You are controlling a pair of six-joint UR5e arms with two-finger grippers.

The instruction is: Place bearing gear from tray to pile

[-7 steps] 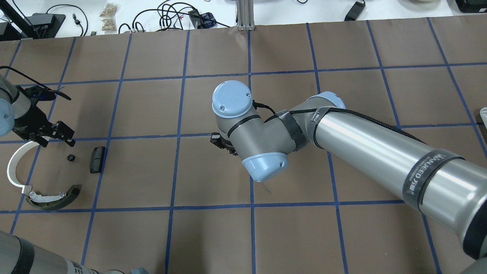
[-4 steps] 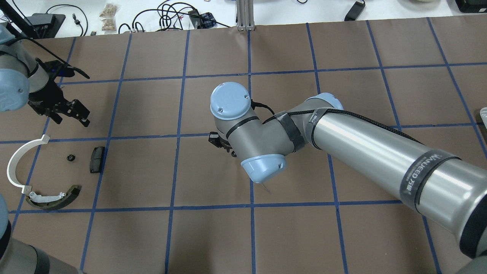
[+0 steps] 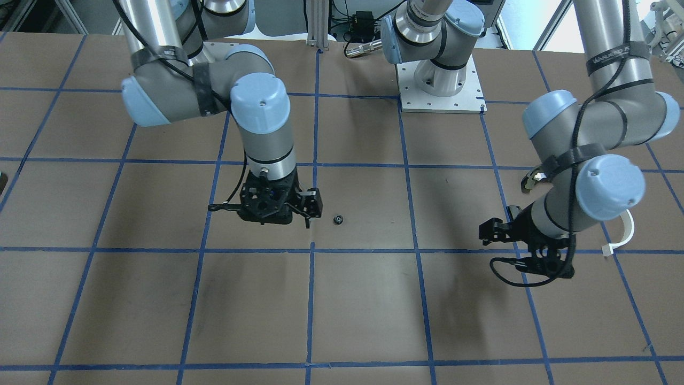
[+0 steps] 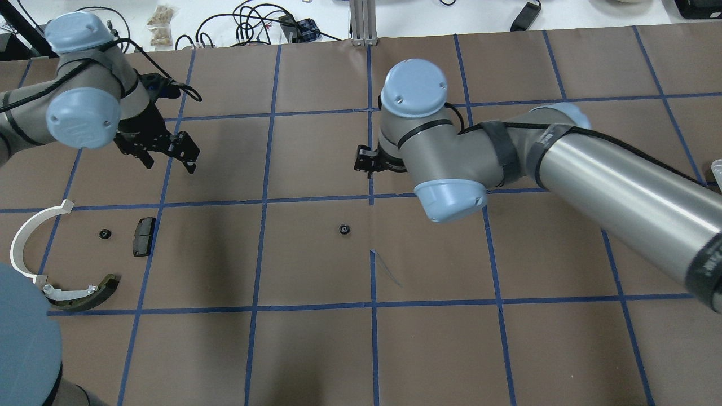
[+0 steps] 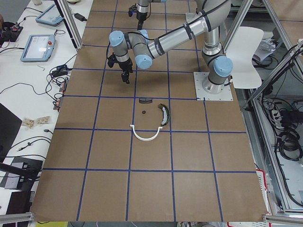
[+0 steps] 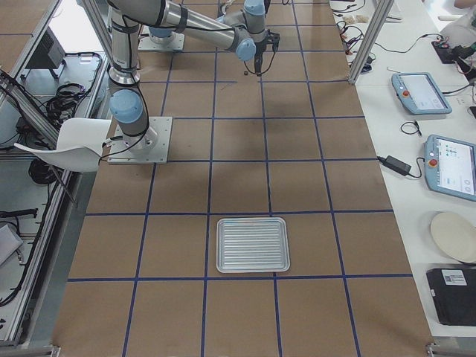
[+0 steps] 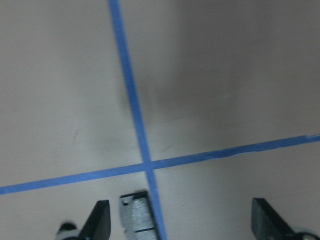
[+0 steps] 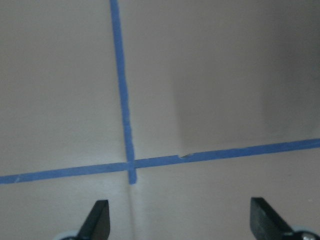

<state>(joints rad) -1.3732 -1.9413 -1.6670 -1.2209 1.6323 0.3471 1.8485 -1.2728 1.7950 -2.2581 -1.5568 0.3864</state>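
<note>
Scene: two robot arms reach over a brown table (image 4: 316, 355) ruled into squares by blue tape (image 4: 260, 197).

Bearing gear: a small dark bearing gear (image 4: 343, 229) lies alone near the middle of the table. It sits just inside a square, close to a crossing of the tape lines and well apart from the pile.

Right pincer: the right pincer (image 8: 180, 224) points down at the table near the gear. Its fingers are spread wide, with only paper and tape showing between them. It touches nothing and grips nothing.

Left pincer: the left pincer (image 4: 170, 158) hangs beyond the pile on the robot's left side. Its fingers are likewise far apart and it carries nothing.

Pile: the pile (image 4: 104, 233) lies loose on the left part of the table. It includes a white arc (image 4: 25, 248), and an olive-and-white shoe (image 4: 79, 294) lies at the arc's near end. A black pad (image 4: 144, 235) lies on a tape line. A second small gear (image 5: 143, 112) sits between the arc and the pad, touching neither.

Tray: a ribbed metal tray (image 6: 251, 245) rests flat at the table's far right end, well away from both arms.
</note>
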